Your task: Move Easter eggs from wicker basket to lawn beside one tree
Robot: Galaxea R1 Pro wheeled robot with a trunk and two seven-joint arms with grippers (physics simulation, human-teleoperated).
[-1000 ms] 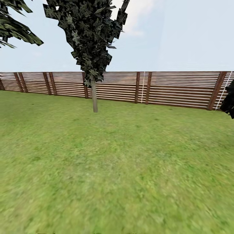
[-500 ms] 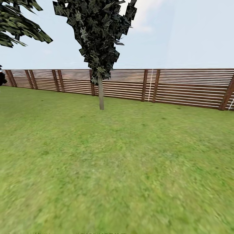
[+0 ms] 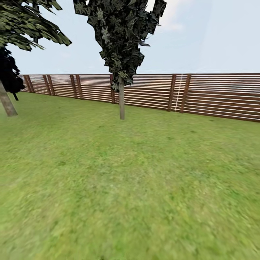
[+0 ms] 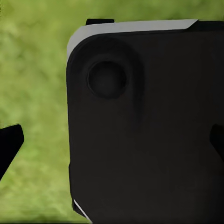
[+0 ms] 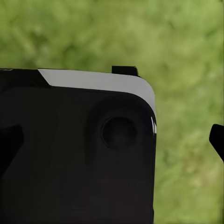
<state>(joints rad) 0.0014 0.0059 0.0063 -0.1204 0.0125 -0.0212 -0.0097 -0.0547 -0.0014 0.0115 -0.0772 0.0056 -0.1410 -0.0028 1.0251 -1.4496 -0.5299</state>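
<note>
At about nine o'clock in the head view a thick, slightly leaning trunk (image 3: 6, 103) rises at the lawn's edge under dark foliage; this is one tree the task would allow. Toward twelve o'clock stands a thin-trunked conifer (image 3: 122, 99), with the slatted fence (image 3: 216, 95) running behind it out to three o'clock. The lawn (image 3: 137, 187) spreads from six o'clock up to the fence.

Eggs and basket are not to be seen here, so where they lie cannot be told, nor which way an egg's long axis points. By judgement, such eggs would be light, hard-shelled, smooth and prone to roll; the best hold would be across the widest middle, squeezing gently, with the long axis upright or crosswise to the fingers so it cannot squirt out.

In the left wrist view a black fingertip (image 4: 10, 144) shows at one edge and a sliver of the other at the far edge, well apart, nothing between but a black robot body (image 4: 144, 130) over grass: the left claw is released. The right wrist view shows the same spread, tip (image 5: 217, 140) wide of its mate: released too.
</note>
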